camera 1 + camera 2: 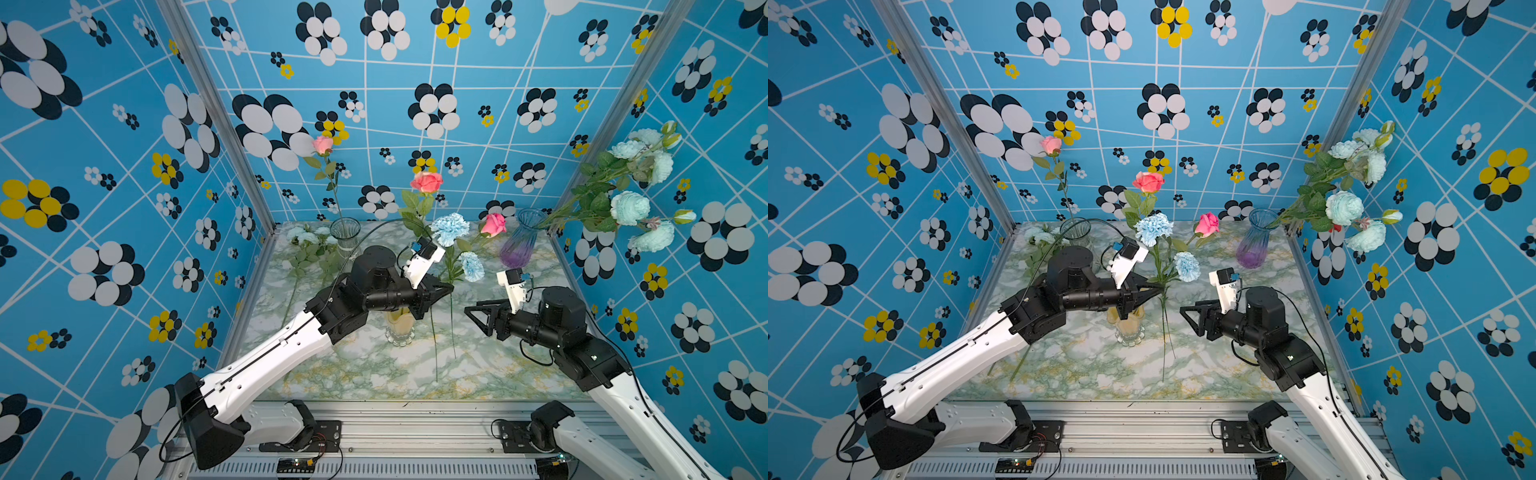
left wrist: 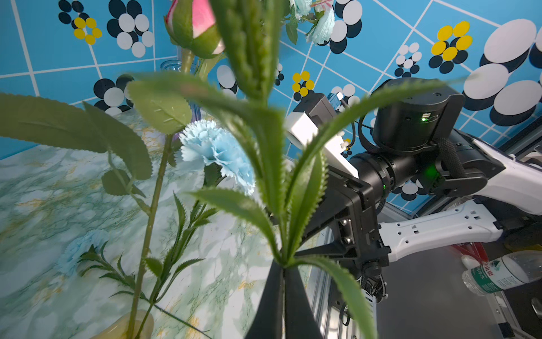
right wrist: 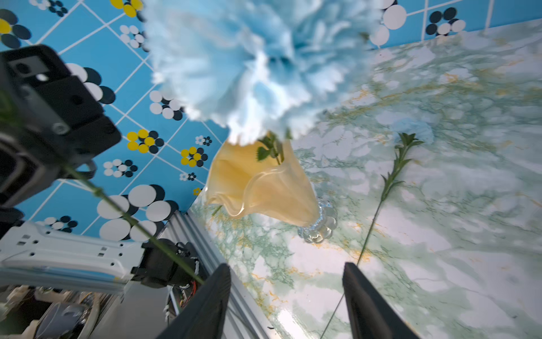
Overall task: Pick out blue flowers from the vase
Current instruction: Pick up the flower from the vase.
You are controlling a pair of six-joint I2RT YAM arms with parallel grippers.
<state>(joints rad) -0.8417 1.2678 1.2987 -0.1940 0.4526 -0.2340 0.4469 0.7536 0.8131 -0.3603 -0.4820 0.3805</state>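
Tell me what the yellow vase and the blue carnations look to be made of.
The yellow vase: likely glass, glossy and translucent, with a clear knobbed foot. The blue carnations: probably fabric, matte, with crisp, finely ruffled petal edges.

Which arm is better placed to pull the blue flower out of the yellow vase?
Right. The right tool is open, empty and near that carnation; the left tool is shut on a second carnation.

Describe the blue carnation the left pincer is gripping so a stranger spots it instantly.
Find the yellow vase mid-table; near it the left pincer is shut on a thin green stem. Follow that stem up to a ruffled pale-blue carnation. It is higher than the other blue carnation beside it.
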